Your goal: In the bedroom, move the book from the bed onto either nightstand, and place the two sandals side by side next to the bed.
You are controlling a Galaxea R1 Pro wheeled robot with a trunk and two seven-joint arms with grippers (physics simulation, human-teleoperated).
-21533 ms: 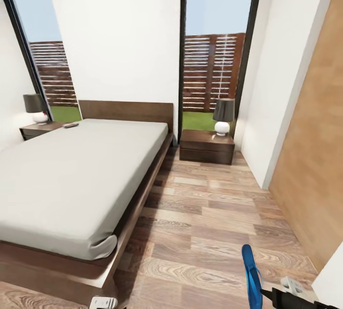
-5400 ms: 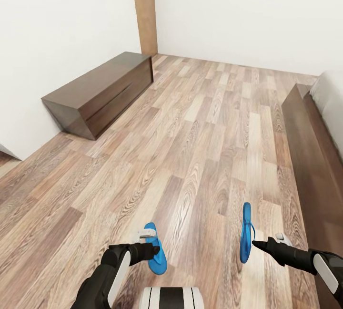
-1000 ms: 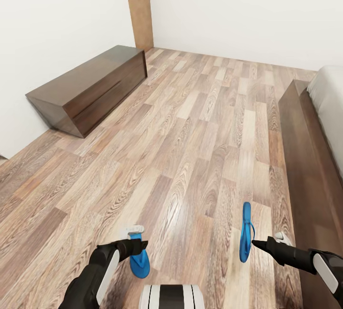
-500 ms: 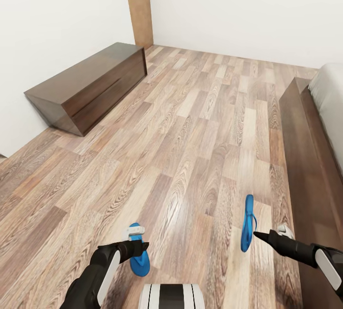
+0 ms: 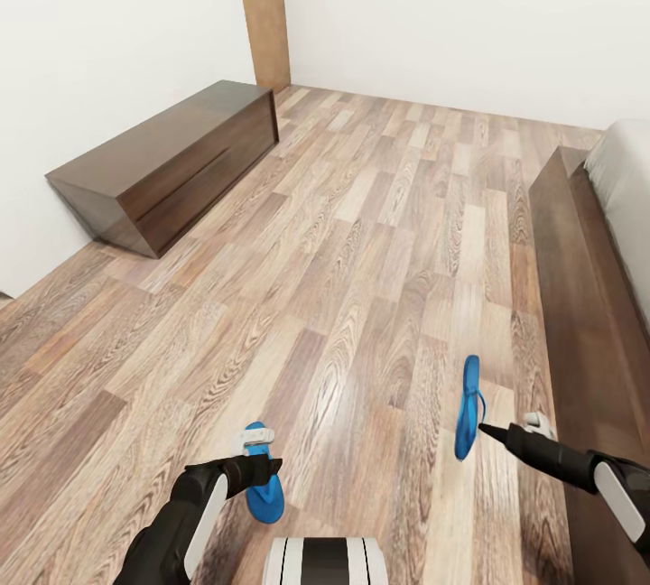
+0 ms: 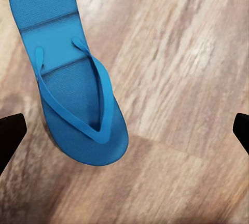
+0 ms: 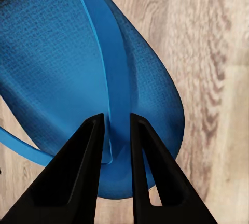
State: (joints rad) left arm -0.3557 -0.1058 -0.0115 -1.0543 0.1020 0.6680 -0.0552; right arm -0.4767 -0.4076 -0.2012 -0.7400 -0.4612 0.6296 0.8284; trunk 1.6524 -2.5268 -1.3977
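Big wood floor (image 5: 361, 233) all around, with the bed (image 5: 623, 206) along the right edge and a long dark cabinet (image 5: 162, 165) by the left wall. Lying flat on the floor by the left gripper (image 5: 262, 468): one blue sandal (image 5: 262, 486), fingers spread wide open above it and touching nothing. Hanging on its edge above the floor, near the bed: the other sandal (image 5: 468, 404), pinched by its thin strap in the right gripper (image 7: 116, 130), fingers closed tight on it. Probably light and bendy, so likely to flop and swing. Best taken by the strap or the sole's edge.
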